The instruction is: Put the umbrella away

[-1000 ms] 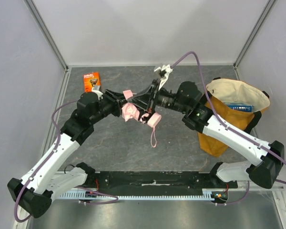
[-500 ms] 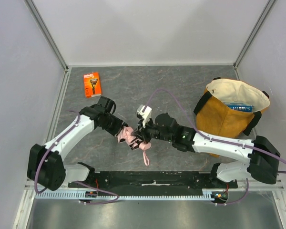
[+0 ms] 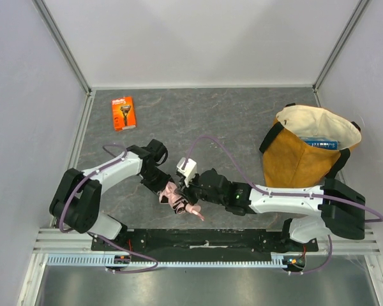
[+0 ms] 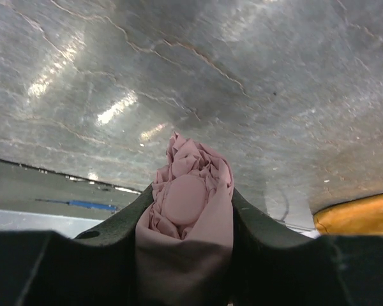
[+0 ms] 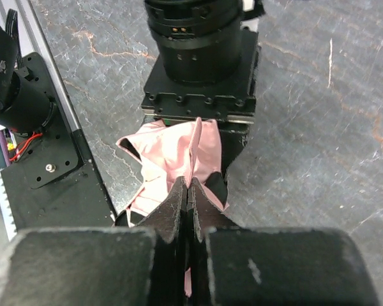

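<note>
The pale pink umbrella (image 3: 177, 199) is a bunched bundle low over the grey table, near the front rail, with both grippers on it. My left gripper (image 3: 164, 189) comes in from the left. In the left wrist view its jaws are closed on the folded fabric of the umbrella (image 4: 193, 203), which fills the gap at the left gripper (image 4: 191, 191). My right gripper (image 3: 190, 192) comes in from the right. In the right wrist view its fingertips (image 5: 179, 191) are pressed together at the right gripper (image 5: 189, 183), pinching a thin fold of the umbrella (image 5: 172, 150).
A mustard-yellow tote bag (image 3: 304, 159) stands open at the right, something blue inside. An orange razor pack (image 3: 122, 113) lies at the back left. The black front rail (image 3: 204, 241) runs close below the umbrella. Grey walls enclose the table.
Both arms have carried the umbrella from mid-table down and toward the near edge. Its strap still hangs free. Both grips are unchanged.
</note>
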`<state>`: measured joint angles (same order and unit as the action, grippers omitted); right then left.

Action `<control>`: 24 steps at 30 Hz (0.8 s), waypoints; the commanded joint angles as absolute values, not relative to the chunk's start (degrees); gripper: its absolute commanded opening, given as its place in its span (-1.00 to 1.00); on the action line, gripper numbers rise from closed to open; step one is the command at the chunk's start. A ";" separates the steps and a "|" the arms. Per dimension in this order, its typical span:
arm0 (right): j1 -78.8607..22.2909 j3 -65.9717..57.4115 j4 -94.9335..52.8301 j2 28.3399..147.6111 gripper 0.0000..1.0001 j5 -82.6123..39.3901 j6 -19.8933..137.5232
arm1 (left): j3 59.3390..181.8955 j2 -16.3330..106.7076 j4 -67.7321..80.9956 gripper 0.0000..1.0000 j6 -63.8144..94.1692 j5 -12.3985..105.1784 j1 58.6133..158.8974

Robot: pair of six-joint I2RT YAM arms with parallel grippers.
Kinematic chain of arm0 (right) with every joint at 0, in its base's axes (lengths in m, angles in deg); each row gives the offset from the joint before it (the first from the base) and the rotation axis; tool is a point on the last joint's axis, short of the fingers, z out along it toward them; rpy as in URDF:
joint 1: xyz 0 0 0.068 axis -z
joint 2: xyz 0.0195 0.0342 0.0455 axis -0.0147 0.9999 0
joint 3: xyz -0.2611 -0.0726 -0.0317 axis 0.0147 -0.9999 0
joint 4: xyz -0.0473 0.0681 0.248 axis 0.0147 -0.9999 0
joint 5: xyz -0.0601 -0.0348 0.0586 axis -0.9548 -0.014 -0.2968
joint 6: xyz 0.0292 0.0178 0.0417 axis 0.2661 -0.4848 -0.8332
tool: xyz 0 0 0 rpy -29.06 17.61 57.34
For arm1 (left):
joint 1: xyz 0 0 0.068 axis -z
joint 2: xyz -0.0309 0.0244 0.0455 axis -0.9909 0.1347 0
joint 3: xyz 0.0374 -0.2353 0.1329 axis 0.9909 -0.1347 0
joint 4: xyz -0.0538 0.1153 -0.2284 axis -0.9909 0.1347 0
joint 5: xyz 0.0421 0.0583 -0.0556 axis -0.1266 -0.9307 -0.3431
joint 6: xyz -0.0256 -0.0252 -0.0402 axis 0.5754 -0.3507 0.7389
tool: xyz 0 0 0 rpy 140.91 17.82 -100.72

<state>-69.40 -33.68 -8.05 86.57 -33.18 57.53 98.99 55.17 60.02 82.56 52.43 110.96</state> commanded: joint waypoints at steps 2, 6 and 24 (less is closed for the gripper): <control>-70.18 -38.41 24.25 80.55 -0.99 -31.45 44.83 | 94.07 50.82 49.08 -0.96 89.90 44.02 110.56; -69.82 -39.15 25.61 77.82 -1.00 -27.34 43.64 | 95.29 55.19 51.88 -0.96 90.00 45.78 110.12; -79.49 -18.93 -8.67 89.51 -1.00 -26.34 78.10 | 109.26 69.88 64.80 -0.97 85.78 40.24 112.23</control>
<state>-73.92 -29.28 -16.86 89.94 -31.10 71.06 104.98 66.86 68.55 80.41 49.40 112.01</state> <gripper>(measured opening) 0.004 0.432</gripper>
